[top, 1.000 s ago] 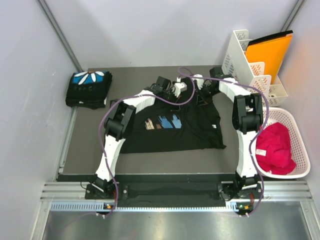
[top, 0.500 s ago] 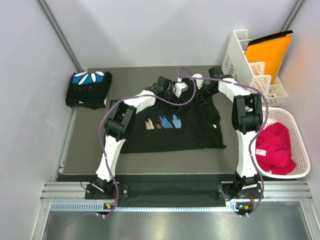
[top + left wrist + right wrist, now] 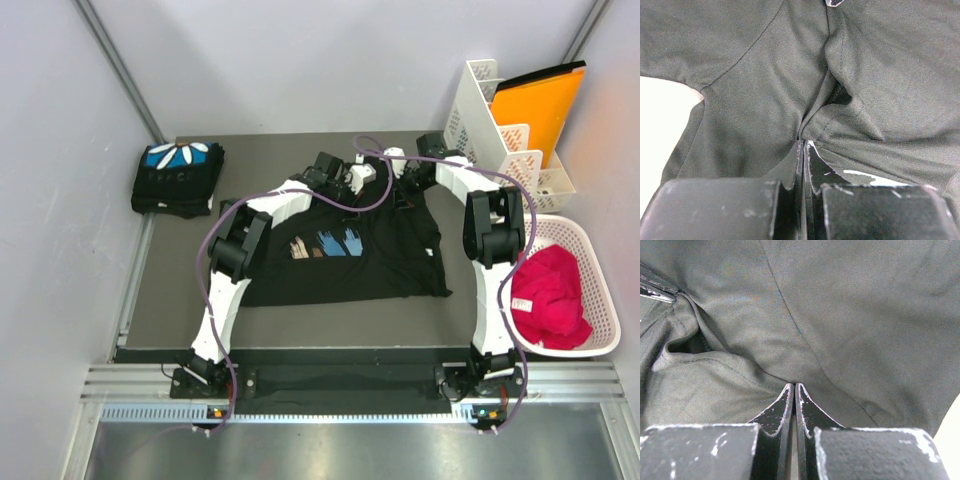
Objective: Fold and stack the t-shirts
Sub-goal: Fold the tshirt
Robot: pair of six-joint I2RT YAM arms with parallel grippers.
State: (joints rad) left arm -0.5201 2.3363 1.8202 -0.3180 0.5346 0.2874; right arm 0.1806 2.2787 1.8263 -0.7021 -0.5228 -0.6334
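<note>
L fingers [image 3: 806, 150] are fully shut, tips nipping a small pucker of black cloth; creases run into the tips, so I read it as a grip on the spread t-shirt [image 3: 350, 262], prob. near the collar seam. R fingers [image 3: 801, 392] are likewise pressed together w/ a thin fold of the same shirt caught at the tips. In the top view both sets of fingers sit close to each other on the shirt's upper part, arms reaching fwd over it. The shirt lies flat mid-bench, front up, blue-and-tan print [image 3: 325, 244] showing, near hem towards the arm bases. The folded t-shirt [image 3: 178, 178], white petals on blue, sits at the far L corner of the bench [image 3: 300, 318], well apart. A white basket [image 3: 590, 345] holding red cloth [image 3: 550, 295] stands off the R edge. Risks, as I judge them: both pinches look shallow, so cloth could slip out once the shirt is lifted or pulled. Either pinch may have only the top layer, in which case the back layer lags and the fold comes out skewed. W/ grips so near each other the outer shoulders and sleeves hang unsupported and could bunch or drag on the bench. The purple cables [image 3: 215, 250] loop near the arms and might snag.
</note>
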